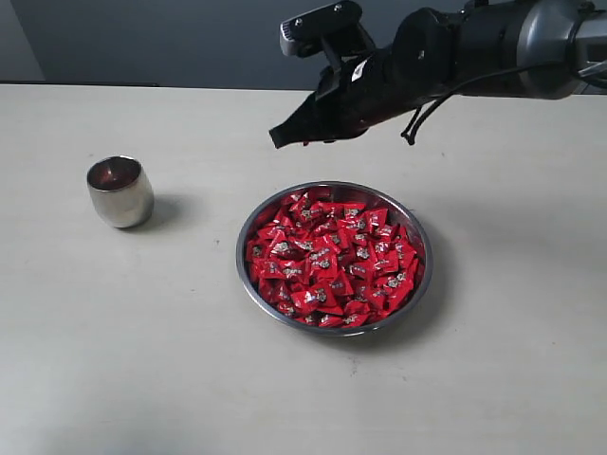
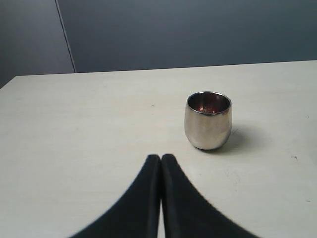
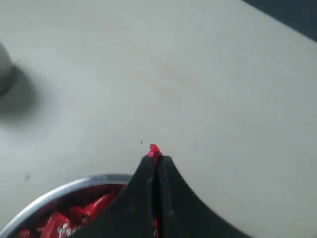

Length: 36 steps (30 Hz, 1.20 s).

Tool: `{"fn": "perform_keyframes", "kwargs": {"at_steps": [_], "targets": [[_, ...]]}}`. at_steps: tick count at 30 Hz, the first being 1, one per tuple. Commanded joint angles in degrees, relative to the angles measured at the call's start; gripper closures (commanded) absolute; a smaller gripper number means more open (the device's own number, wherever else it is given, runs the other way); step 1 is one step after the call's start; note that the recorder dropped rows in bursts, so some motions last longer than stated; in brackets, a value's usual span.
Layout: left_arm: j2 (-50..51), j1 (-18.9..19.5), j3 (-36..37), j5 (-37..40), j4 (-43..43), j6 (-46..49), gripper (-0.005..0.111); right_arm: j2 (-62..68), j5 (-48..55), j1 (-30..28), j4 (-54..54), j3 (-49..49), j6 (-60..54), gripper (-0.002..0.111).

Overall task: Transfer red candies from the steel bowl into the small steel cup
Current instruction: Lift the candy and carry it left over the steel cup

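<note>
Because the pale bench [image 1: 142, 379] lies open between the two vessels, we judge the step in hand, the carry of one sweet from dish to tumbler, to be a plain sideways transfer with nothing to steer around. The steel bowl [image 1: 241, 270] sits right of centre in the exterior view, heaped to its rim with red candies [image 1: 332, 256]. Above its far edge hangs the right end effector [image 1: 278, 138], jaws pressed together on a pinched candy [image 3: 154, 148], of which only a red corner shows past the tips in the right wrist view. Since so little wrapper is gripped and the foil looks slick, we would hold the pinch firm and travel smoothly. The left end effector [image 2: 161, 159] is closed on nothing and faces the small steel cup [image 2: 208, 120], which stands upright, well apart from the bowl, toward the left of the exterior view. Its mouth is narrow, so we would centre the tips over it, come down close to the rim without touching, and only then part the jaws; a nudge could tip so light a vessel. A reddish glint shows inside the cup; we cannot tell whether it is a sweet or a reflection.
</note>
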Motion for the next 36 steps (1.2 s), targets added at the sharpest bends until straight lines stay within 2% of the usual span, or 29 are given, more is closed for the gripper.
{"fn": "perform_keyframes", "kwargs": {"at_steps": [1,6,12,16,20,26,36], "targets": [[-0.3,0.0,0.2,-0.1,-0.1,0.0,0.106,1.1,-6.9,-0.3,4.9,-0.5,-3.3,0.109],[-0.3,0.0,0.2,-0.1,-0.1,0.0,0.106,6.3,-5.5,-0.2,11.8,-6.0,-9.4,0.109],[-0.3,0.0,0.2,-0.1,-0.1,0.0,0.106,17.1,6.4,1.2,32.6,-25.6,-27.6,0.109],[-0.3,0.0,0.2,-0.1,-0.1,0.0,0.106,24.2,14.6,2.1,39.3,-36.6,-33.4,0.109],[-0.3,0.0,0.2,-0.1,-0.1,0.0,0.106,29.2,17.2,4.3,41.5,-44.8,-34.7,0.109],[-0.3,0.0,0.2,-0.1,-0.1,0.0,0.106,31.9,17.3,6.1,43.8,-48.2,-34.7,0.109],[-0.3,0.0,0.2,-0.1,-0.1,0.0,0.106,33.7,18.0,8.8,44.7,-48.4,-34.7,0.109]]}}
